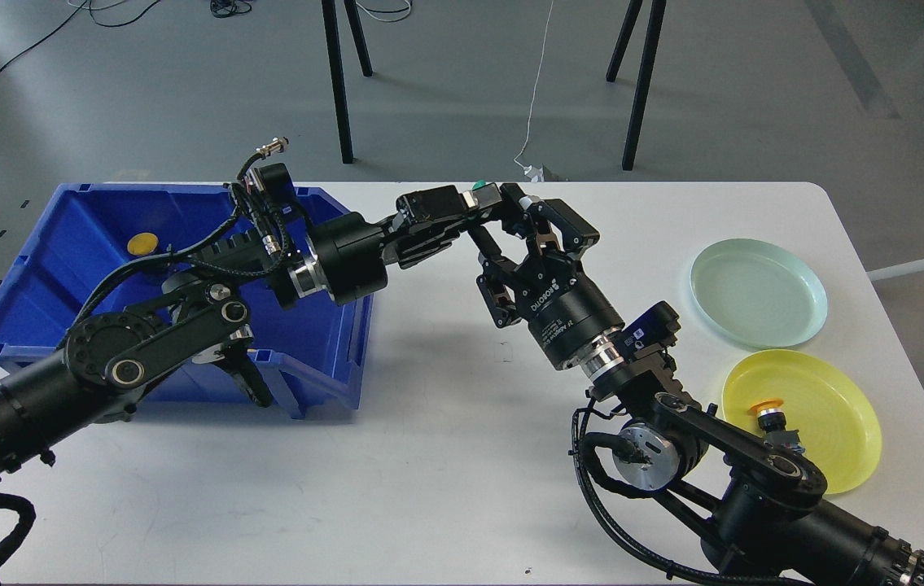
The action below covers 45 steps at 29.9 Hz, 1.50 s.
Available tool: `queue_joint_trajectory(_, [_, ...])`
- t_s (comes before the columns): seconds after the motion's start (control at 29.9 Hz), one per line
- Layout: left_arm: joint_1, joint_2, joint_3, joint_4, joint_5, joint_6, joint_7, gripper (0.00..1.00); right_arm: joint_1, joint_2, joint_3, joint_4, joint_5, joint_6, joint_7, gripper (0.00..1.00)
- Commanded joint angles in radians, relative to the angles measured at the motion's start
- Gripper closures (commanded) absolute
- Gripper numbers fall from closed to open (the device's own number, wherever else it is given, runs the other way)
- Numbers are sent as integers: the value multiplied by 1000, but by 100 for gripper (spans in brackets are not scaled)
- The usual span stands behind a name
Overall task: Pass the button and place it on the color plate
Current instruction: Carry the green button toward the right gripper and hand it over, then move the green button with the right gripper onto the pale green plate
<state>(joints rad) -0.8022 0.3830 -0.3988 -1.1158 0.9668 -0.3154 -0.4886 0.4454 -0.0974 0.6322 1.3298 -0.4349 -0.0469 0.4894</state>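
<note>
My left gripper [501, 205] reaches from the blue bin [63, 244] over the table's far middle, shut on a small button whose green cap [479, 185] shows; its body is mostly hidden. My right gripper [504, 221] is open, with one finger on either side of the left gripper's tip and the button. I cannot tell whether its fingers touch the button. A pale green plate [759, 291] and a yellow plate [824, 423] lie at the right. An orange-capped button [768, 409] stands on the yellow plate.
A yellow button [142, 242] lies in the blue bin at the left. The white table [445, 456] ends close behind the grippers. Black stand legs [337, 81] rise from the floor beyond the far edge.
</note>
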Motion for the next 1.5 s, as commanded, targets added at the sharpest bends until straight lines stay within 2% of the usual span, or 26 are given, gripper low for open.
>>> queue_joint_trajectory(0.0, [0, -1, 0, 1, 0, 1, 0, 88, -2, 2, 24, 6, 2, -5, -1, 99])
queue_joint_trajectory(0.33, [3, -4, 0, 1, -2, 12, 0, 85, -13, 1, 29, 12, 2, -24, -1, 100])
queue_joint_trajectory(0.4, [3, -4, 0, 1, -2, 27, 0, 78, -13, 1, 29, 12, 2, -25, -1, 100])
queue_joint_trajectory(0.6, [3, -7, -2, 1, -14, 33, 0, 50, -14, -4, 32, 15, 2, -27, -1, 100])
queue_joint_trajectory(0.83, [3, -7, -2, 1, -26, 33, 0, 45, -51, -19, 83, 52, 2, -27, -1, 100])
queue_joint_trajectory(1.1, [3, -7, -2, 2, -27, 33, 0, 44, -80, -74, 130, 84, 4, -25, -1, 100])
queue_joint_trajectory(1.34, [5, -7, 0, 2, -42, 33, 0, 44, -157, -217, 303, 68, 2, -25, -1, 100])
queue_joint_trajectory(1.47, [5, -7, 0, 4, -62, 33, 0, 43, -165, -356, 325, -68, -5, -65, -1, 100])
